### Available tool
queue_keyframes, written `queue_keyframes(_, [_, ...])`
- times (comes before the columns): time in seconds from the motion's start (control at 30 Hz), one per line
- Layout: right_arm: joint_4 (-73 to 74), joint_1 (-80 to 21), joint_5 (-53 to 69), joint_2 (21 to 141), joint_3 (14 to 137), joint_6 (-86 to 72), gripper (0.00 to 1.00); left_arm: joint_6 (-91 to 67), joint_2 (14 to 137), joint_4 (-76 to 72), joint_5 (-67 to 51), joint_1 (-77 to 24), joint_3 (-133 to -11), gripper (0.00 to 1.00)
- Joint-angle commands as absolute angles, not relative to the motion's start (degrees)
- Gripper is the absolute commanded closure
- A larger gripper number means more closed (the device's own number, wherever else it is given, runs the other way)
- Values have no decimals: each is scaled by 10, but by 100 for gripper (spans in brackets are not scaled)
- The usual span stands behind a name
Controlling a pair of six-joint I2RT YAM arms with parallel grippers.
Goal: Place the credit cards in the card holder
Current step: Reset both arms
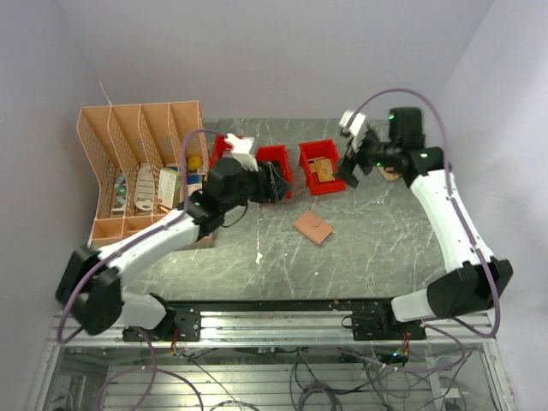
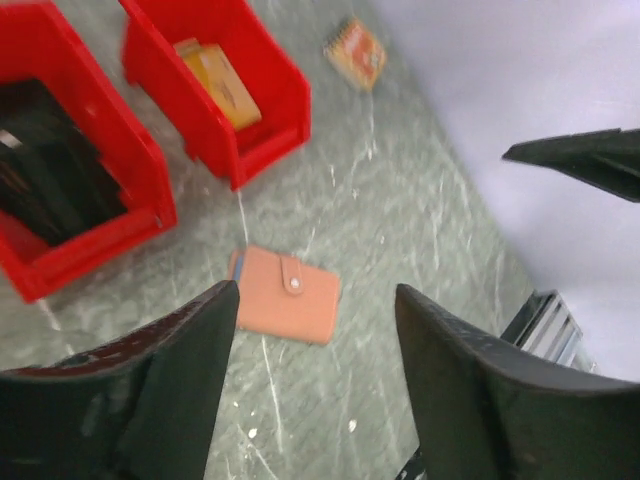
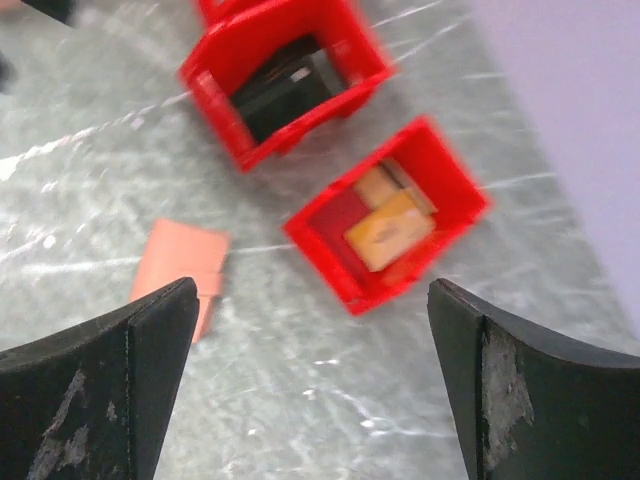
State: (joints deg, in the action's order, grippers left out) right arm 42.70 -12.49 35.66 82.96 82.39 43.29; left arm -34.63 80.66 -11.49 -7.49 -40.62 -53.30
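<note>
Between left hand (image 2: 315,292) and right hand (image 3: 312,285) — both open, holding nothing — the card holder (image 1: 312,227) lies closed on the tabletop (image 1: 385,240).

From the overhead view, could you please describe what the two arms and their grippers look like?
The left arm and right arm have white shells with black joints, and a thin lilac cable loops along each. Green lights glow near the right wrist. The left gripper's fingers are broad, black and tapered; the right gripper's fingers also show pale scuffs.
</note>
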Motion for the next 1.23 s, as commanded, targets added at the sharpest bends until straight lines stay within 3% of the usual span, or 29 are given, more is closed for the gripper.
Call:
queue_keyframes(0.0, [379,-74,320,800,908,299,0,-257,697,19,38,-381,-582,12])
queue_keyframes(0.1, [379,-52,290,810,959,195,0,-229,647,69,39,-370,-633,0])
queue_keyframes(0.27, [351,-33,265,787,1014,74,0,-202,621,169,39,-367,-757,1])
queue_keyframes(0.5, [383,-31,248,801,1120,25,0,-196,629,268,35,-367,-885,1])
queue_keyframes(0.73, [398,-31,204,797,1160,-42,0,-206,612,276,32,-367,-902,1])
queue_keyframes(1.2, [397,-18,220,794,1142,-24,0,-208,609,278,26,-367,-880,1])
